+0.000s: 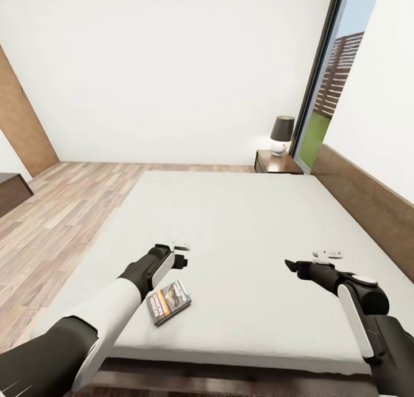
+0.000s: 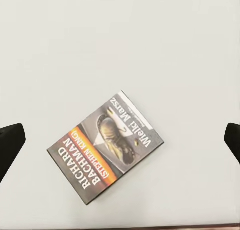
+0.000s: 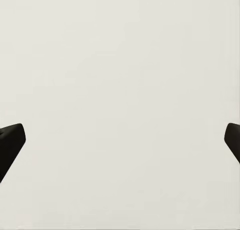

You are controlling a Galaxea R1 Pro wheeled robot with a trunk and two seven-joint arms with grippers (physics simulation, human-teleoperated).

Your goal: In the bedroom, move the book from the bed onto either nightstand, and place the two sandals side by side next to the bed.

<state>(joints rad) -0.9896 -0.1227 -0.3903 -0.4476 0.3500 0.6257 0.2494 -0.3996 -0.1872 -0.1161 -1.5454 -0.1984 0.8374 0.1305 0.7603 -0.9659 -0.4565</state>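
- book (image 1: 169, 301) lies flat on the bed (image 1: 241, 224), near its front edge, left of centre.
- left claw (image 1: 180, 255) hovers over the mattress just beyond the book, wide open, nothing held; in the left wrist view the book (image 2: 106, 146) sits between the 2 fingertips (image 2: 10, 145).
- book's long axis runs diagonal to the finger line, so I'd expect a wrist twist before closing.
- right claw (image 1: 291, 265) open too, empty, well apart from the book: left arm is the nearer 1.
- nightstand (image 1: 278, 162) with lamp (image 1: 281, 134) sits at the far right corner by the headboard.
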